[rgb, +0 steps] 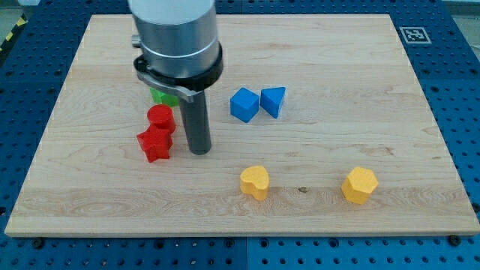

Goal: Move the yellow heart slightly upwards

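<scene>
Wooden board [315, 202] on blue pegboard; my tip [199, 151] beside red star [155, 144], yellow heart [254, 181] apart; no jaws.

A single camera looks down at a slant on the wooden tabletop [337, 67] from beyond its bottom edge, facing toward the view's top. It stands far enough back that nearly the whole tabletop shows, its far edge shorter than its near edge, with blue perforated surround [457, 90] visible on all sides. The arm's grey housing [174, 30] rises out of the view's top, cut off by the frame.
</scene>
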Controlling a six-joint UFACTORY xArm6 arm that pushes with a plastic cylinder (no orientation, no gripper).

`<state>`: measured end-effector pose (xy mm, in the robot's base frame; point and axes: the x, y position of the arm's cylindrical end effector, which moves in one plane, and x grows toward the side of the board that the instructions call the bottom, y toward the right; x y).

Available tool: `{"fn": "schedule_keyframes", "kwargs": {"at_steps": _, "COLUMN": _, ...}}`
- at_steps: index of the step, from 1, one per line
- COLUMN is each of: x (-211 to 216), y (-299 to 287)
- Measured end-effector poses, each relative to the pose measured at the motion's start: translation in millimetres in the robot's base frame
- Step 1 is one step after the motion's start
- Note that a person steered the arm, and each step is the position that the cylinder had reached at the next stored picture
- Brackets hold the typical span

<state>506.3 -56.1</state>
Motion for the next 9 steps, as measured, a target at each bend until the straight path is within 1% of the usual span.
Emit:
{"fn": "schedule_keyframes", "kwargs": {"at_steps": 3, "x": 73, "y": 8}}
{"fn": "schedule_keyframes", "kwargs": {"at_steps": 4, "x": 92, "y": 19}}
{"fn": "schedule_keyframes", "kwargs": {"at_steps": 6, "x": 94, "y": 21}}
{"fn": "schedule_keyframes", "kwargs": {"at_steps": 7, "x": 95, "y": 31}}
{"fn": "schedule_keyframes", "kwargs": {"at_steps": 9, "x": 92, "y": 77}}
